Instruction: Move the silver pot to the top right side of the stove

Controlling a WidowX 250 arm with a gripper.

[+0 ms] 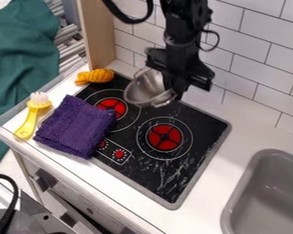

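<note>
The black gripper (175, 91) hangs over the back part of the stove, shut on the right edge of the silver pot (144, 87). The pot is tilted, its open side turned partly toward the camera, and the gripper hides part of its right side. Below and around it lies the black stove top (201, 125), with one red burner left of centre and another at the right.
A folded purple cloth (77, 125) covers the stove's front left part. An orange object (95, 76) lies by the back left corner, and a yellow brush (31, 115) at the counter's left edge. Tiled wall stands behind; a grey sink (268, 192) is at the right.
</note>
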